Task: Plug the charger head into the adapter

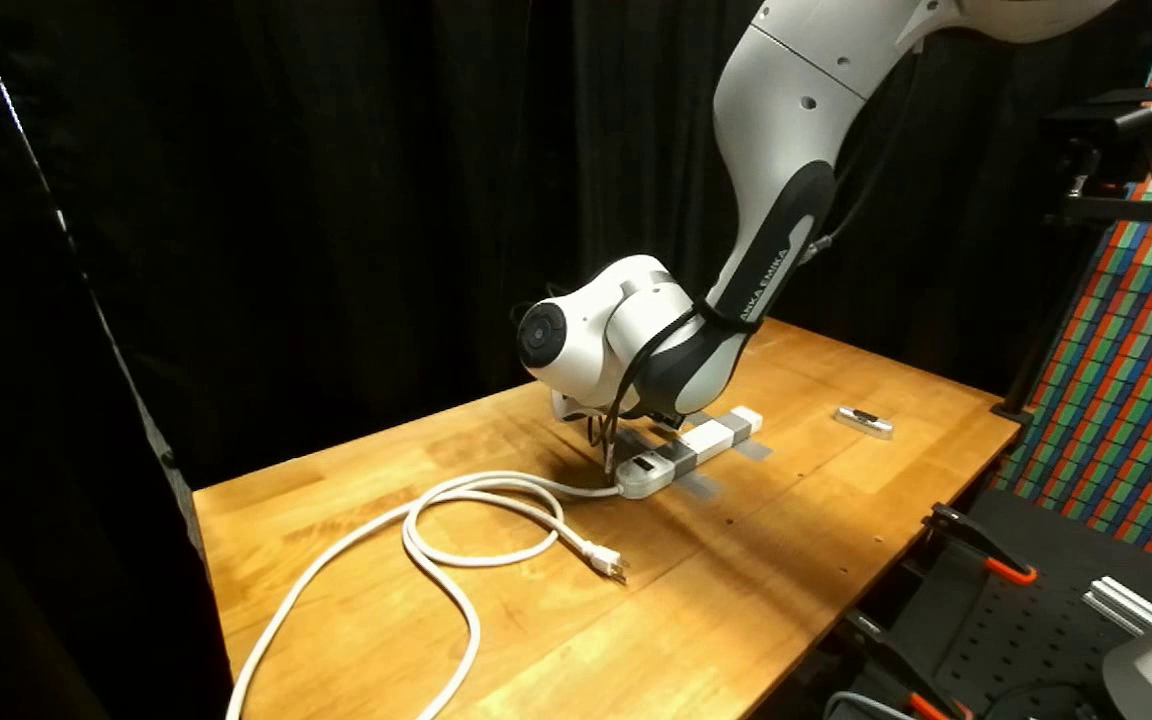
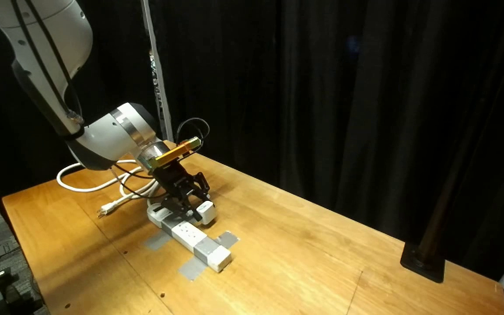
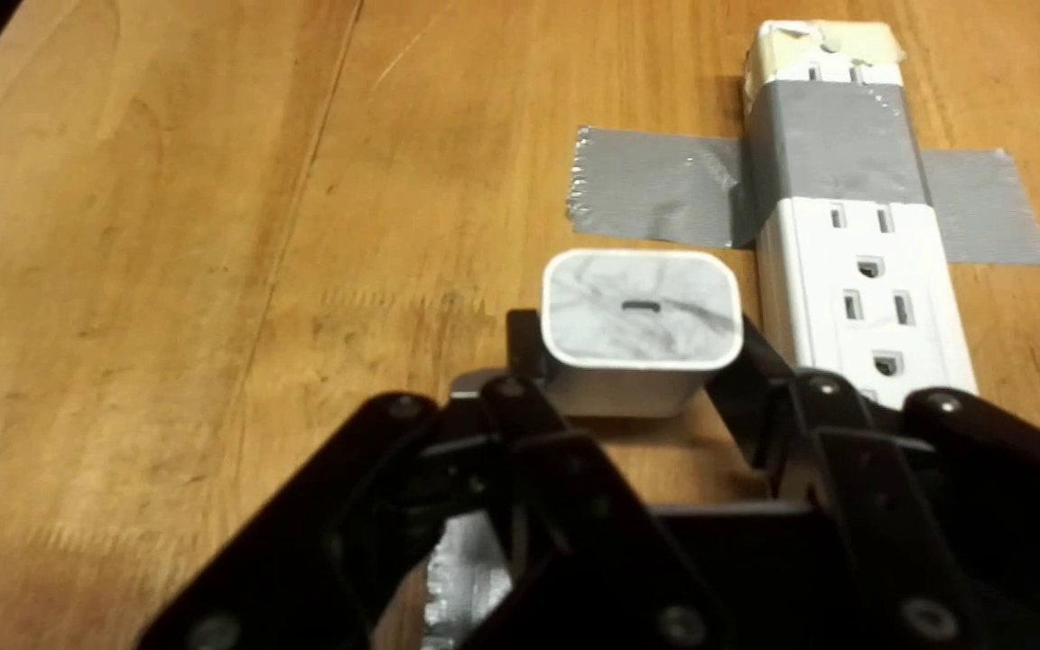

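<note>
In the wrist view, the tool point(image 3: 639, 361), only as wide as the charger point(image 3: 642, 329), pinches it on both sides; I can't tell if the charger touches the worktop point(image 3: 150, 361). Just to the right is the adapter point(image 3: 843, 246), long from near to far. I think the charger must go right, over it, then down.

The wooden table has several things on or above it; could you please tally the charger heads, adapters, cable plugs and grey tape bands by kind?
Charger head: 1
Adapter: 1
Cable plug: 1
Grey tape bands across the adapter: 2
Total: 5
</note>
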`<state>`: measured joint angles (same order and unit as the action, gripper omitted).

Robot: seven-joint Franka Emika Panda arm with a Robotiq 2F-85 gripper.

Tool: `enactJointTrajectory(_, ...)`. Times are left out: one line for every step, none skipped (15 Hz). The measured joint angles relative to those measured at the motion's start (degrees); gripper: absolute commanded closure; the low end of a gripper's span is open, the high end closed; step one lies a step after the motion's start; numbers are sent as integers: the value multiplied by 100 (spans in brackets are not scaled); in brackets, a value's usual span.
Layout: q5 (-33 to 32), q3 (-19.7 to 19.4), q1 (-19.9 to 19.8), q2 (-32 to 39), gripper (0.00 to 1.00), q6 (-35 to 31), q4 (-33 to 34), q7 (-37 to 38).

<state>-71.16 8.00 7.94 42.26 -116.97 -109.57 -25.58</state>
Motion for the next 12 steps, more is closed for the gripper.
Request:
enactJointTrajectory(0,0,-14,10,77,-1,55,-1)
enactJointTrajectory(1,0,-29,11,77,-1,115,-13)
enactJointTrajectory(17,0,-42,9,77,2,178,-51)
enactJointTrajectory(60,0,-55,2,77,23,240,-134)
enactJointTrajectory(103,1,-69,-11,77,44,297,-252)
enactJointTrajectory(166,3,-82,-37,77,80,339,-390)
enactJointTrajectory(253,4,-94,-65,77,128,373,-559)
enactJointTrajectory(335,8,-103,-93,77,184,390,-732)
enactJointTrajectory(407,11,-109,-124,77,229,392,-876)
enactJointTrajectory(488,15,-110,-153,77,277,391,-1011)
enactJointTrajectory(549,24,-110,-186,77,319,380,-1126)
enactJointTrajectory(589,32,-110,-215,77,343,363,-1210)
